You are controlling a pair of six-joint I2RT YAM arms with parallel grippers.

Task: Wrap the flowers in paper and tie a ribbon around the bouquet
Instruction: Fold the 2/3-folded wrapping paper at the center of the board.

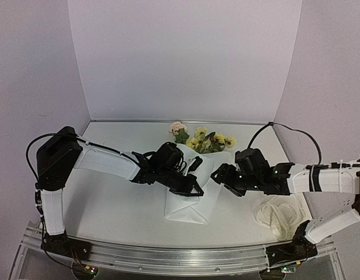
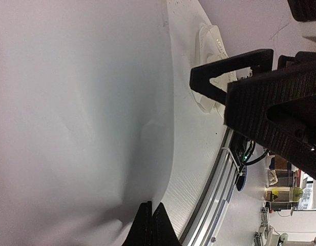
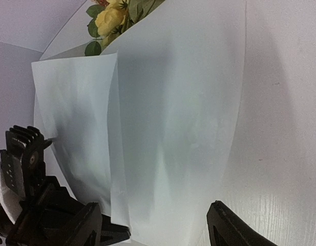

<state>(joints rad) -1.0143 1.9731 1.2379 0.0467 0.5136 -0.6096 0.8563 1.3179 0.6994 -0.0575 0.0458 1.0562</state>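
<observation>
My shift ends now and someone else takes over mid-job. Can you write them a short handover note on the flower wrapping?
Left tool: shut, tips down on the large thin white paper sheet; I cannot tell whether it pinches a fold.
Right tool: open, jaws either side of the sheet's right flap, gripping nothing.
Small bunch of yellow and pink flowers: heads poke out of the sheet's far end, mid-table.
Narrow off-white ribbon: loose heap on the white table, near right, untouched.
Done: sheet folded over the stems.
Left: secure the wrap, tie the ribbon.
</observation>
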